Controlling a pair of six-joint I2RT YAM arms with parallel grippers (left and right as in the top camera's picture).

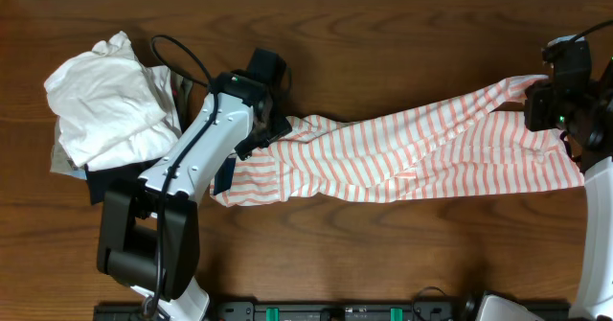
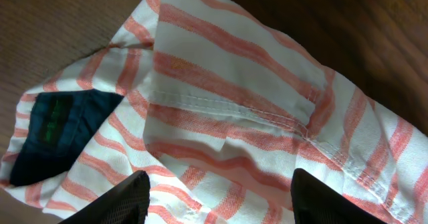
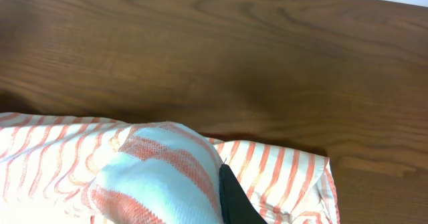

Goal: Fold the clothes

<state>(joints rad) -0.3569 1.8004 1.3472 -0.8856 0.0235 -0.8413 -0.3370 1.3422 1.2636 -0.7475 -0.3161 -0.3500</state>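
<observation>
Dark wooden surface (image 1: pixel 383 43): soft white, salmon-striped shirt (image 1: pixel 431 153) lies stretched across it. I read my left tool (image 2: pixel 221 200) apart over its blue-label end, right tool (image 1: pixel 538 96) clamped on the other end.

Striped shirt (image 1: pixel 431 149), rumpled, outstretched sideways

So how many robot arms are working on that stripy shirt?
2. The left arm reaches in from the bottom left, over the striped shirt's bunched end. The right arm is at the table's right edge, at the shirt's other end. None look hidden.
</observation>
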